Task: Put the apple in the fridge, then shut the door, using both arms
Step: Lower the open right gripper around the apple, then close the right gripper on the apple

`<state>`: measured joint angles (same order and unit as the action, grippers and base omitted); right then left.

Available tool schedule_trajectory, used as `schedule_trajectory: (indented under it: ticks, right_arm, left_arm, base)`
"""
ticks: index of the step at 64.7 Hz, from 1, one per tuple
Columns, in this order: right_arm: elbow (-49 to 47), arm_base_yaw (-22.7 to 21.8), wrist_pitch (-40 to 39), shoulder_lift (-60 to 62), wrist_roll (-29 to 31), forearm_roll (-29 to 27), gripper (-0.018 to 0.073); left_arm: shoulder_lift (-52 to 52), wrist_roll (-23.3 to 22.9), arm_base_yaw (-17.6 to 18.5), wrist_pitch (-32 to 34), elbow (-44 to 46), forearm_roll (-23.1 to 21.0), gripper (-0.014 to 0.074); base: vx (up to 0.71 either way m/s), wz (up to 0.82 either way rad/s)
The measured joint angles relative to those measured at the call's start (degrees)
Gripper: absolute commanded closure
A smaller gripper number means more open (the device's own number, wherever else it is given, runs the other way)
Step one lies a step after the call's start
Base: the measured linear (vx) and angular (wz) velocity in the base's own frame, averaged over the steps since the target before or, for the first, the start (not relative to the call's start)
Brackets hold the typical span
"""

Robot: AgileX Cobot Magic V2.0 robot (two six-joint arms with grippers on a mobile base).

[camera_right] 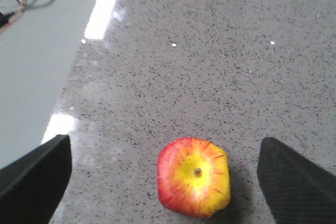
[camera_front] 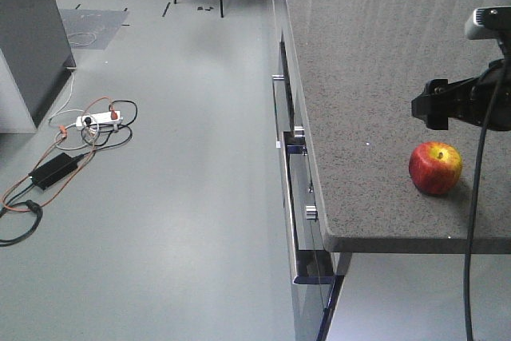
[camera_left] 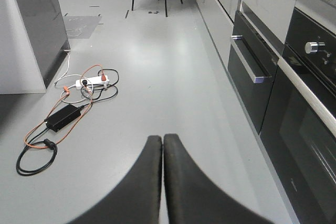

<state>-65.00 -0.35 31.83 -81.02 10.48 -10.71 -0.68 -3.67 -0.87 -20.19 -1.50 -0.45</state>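
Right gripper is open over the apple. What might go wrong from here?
The apple is round and sits near the edge of the counter; a nudge from the right gripper may roll it off. The floor cables might snag the base on the drive.

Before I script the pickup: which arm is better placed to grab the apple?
Right: its open hand hovers by the round red-and-yellow apple on the speckled grey counter; the left hand is shut, over the floor.

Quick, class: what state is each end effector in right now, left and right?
Left end effector: closed, holding nothing.
Right end effector: open, empty; the apple is not gripped.
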Motion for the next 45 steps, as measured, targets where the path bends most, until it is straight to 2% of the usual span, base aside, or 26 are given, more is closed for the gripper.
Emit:
schedule_trajectory:
  ticks: [18,45]
  right_arm:
    - [-5.49,0.00,5.33,-5.44,-7.48,6.72,-0.0104]
    - [-5.67,0.00,7.42,-11.08,-9.20,7.14,-0.0084]
  left_arm:
    - [0.00,0.00,0.00,0.00,0.00,0.00,0.0602]
    - [0.00,0.00,0.00,0.00,0.00,0.00,0.0602]
  base:
    - [0.00,0.00]
    - [0.00,0.00]
